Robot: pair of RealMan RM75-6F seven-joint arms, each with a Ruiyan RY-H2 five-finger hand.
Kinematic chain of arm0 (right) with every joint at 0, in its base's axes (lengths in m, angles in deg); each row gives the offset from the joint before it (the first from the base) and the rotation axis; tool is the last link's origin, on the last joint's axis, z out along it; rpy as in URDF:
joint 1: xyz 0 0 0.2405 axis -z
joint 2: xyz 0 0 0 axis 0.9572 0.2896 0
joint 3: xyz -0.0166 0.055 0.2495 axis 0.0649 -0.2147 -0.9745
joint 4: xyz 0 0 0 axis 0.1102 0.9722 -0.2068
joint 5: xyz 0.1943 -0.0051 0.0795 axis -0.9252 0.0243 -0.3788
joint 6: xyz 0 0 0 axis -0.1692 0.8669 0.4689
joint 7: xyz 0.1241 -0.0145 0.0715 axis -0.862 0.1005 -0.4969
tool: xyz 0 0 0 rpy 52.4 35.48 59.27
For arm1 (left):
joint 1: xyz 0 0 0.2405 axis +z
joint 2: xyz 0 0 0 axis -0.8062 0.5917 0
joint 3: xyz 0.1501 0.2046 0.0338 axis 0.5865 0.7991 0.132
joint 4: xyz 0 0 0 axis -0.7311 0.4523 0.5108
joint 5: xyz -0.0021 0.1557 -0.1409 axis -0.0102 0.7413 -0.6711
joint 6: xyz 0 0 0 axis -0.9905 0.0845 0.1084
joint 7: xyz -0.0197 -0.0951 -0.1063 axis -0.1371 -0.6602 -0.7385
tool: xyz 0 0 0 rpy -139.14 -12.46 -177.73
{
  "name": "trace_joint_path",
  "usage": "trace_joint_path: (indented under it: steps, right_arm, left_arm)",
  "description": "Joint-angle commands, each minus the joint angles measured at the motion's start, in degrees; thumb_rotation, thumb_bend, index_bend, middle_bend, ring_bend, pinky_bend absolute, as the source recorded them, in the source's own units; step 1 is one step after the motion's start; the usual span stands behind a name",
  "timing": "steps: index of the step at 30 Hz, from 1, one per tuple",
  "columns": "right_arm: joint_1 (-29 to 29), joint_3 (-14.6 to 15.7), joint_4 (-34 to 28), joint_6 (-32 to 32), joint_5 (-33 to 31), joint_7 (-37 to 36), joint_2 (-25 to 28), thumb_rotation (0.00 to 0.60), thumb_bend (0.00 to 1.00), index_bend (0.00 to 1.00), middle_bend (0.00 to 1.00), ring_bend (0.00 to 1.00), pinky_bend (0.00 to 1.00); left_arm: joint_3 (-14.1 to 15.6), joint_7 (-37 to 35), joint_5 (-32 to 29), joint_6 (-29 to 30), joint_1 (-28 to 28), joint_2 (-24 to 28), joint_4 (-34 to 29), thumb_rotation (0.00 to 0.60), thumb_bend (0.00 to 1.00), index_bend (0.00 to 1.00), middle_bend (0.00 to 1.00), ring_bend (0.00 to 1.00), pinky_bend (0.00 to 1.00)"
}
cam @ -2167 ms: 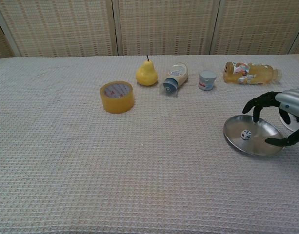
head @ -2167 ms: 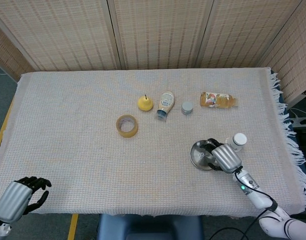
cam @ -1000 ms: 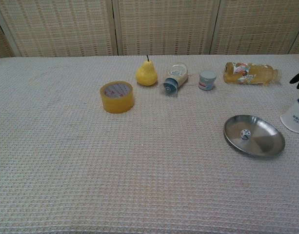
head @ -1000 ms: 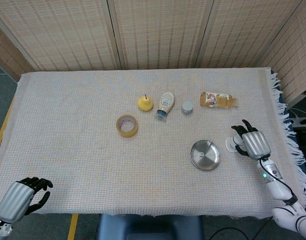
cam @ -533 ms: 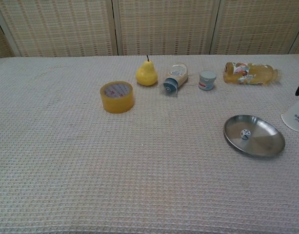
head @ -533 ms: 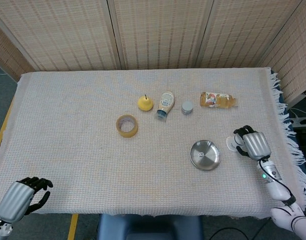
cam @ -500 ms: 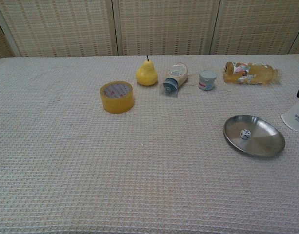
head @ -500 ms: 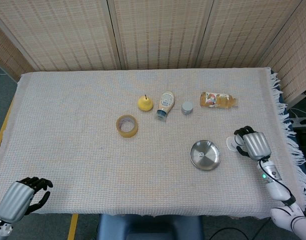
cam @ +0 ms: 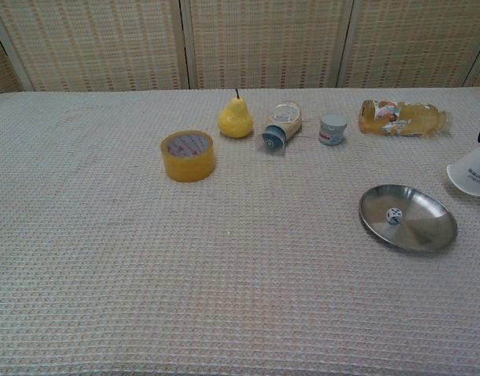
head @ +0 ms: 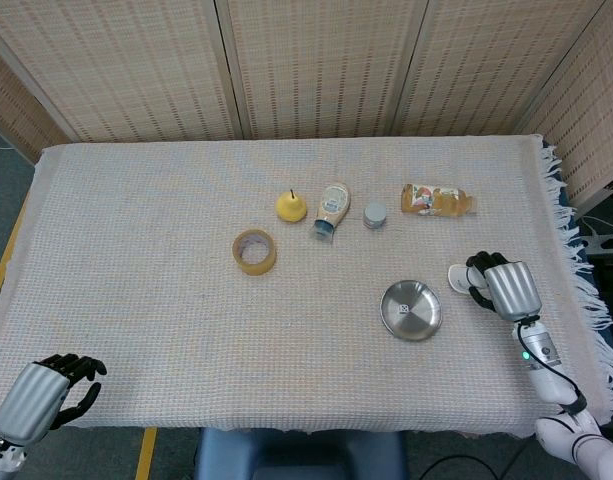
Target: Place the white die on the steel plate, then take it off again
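One white die (cam: pixel 394 215) sits inside the single steel plate (cam: pixel 427 233), left of the plate's centre, a dotted face turned toward the chest camera; a cube, it has no long axis. Right of the plate, the right hand (head: pixel 503 287) curls around a tilted white cup (cam: pixel 471 177), cut off at the frame edge. The left hand (head: pixel 41 397), far from the plate at the worktop's (head: pixel 136 250) near corner, is curled on nothing.

Tape roll (cam: pixel 188 155), pear (cam: pixel 236 119), toppled squeeze bottle (cam: pixel 281 123), small jar (cam: pixel 332 129), juice bottle (cam: pixel 402 117).
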Motion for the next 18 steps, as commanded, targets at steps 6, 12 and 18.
trace_joint_path:
  steps: [6, 12, 18]
  right_arm:
    - [-0.5, 2.01, -26.86, 0.39, 2.96, 3.11, 10.21, 0.6, 0.26, 0.62, 0.57, 0.5, 0.8]
    - [-0.97, 2.13, -38.85, -3.14, 1.59, 9.21, 15.32, 0.6, 0.26, 0.62, 0.57, 0.5, 0.8]
    - [-1.03, 2.15, -39.59, -4.97, 0.5, 10.17, 15.27, 0.6, 0.26, 0.62, 0.57, 0.5, 0.8]
  left_arm:
    - [0.09, 0.47, 0.01, -0.18, 0.02, 0.1, -0.34, 0.6, 0.43, 0.47, 0.56, 0.53, 0.66]
    - [0.15, 0.49, 0.18, -0.04, 0.06, 0.17, -0.38, 0.6, 0.43, 0.47, 0.56, 0.53, 0.66]
    - [0.16, 0.41, 0.13, -0.06, 0.06, 0.18, -0.4, 0.6, 0.43, 0.47, 0.56, 0.54, 0.65]
